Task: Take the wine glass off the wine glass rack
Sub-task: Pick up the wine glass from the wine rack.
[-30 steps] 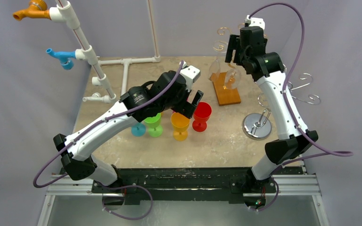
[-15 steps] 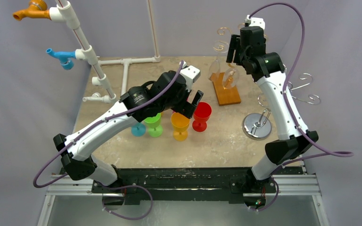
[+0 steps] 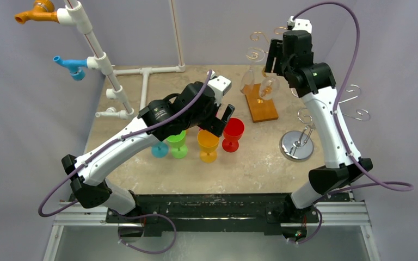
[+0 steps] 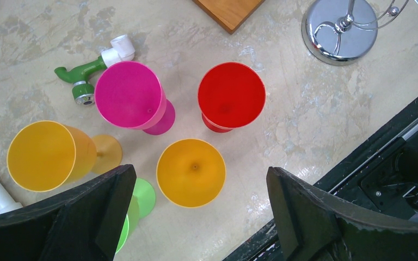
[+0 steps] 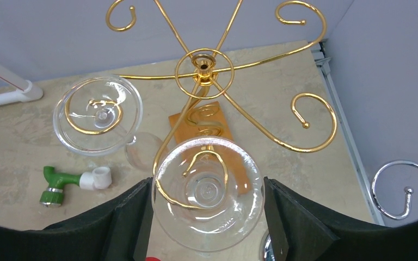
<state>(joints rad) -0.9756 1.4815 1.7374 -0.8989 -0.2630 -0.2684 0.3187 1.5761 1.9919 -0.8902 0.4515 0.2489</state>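
A gold wire wine glass rack (image 5: 203,65) stands on a wooden base (image 3: 261,106) at the back right. Two clear wine glasses hang upside down from its hooks. One wine glass (image 5: 98,114) hangs free on the left. My right gripper (image 5: 207,187) is up at the rack (image 3: 275,60), its fingers (image 5: 133,217) against both sides of the foot of the nearer wine glass (image 5: 209,223); a gold hook still curls over that foot. My left gripper (image 4: 201,217) is open and empty, above an orange cup (image 4: 191,172) mid-table (image 3: 223,117).
Red (image 4: 231,95), pink (image 4: 128,95), yellow (image 4: 43,155) and green cups stand in a cluster mid-table. A green pipe fitting (image 4: 81,81) lies beside them. A silver rack (image 3: 298,144) stands on the right. A white PVC pipe frame (image 3: 109,70) fills the back left.
My right arm has risen and shifted slightly right at the gold rack, and the glass between its fingers has moved up a little with it. The left arm has not moved.
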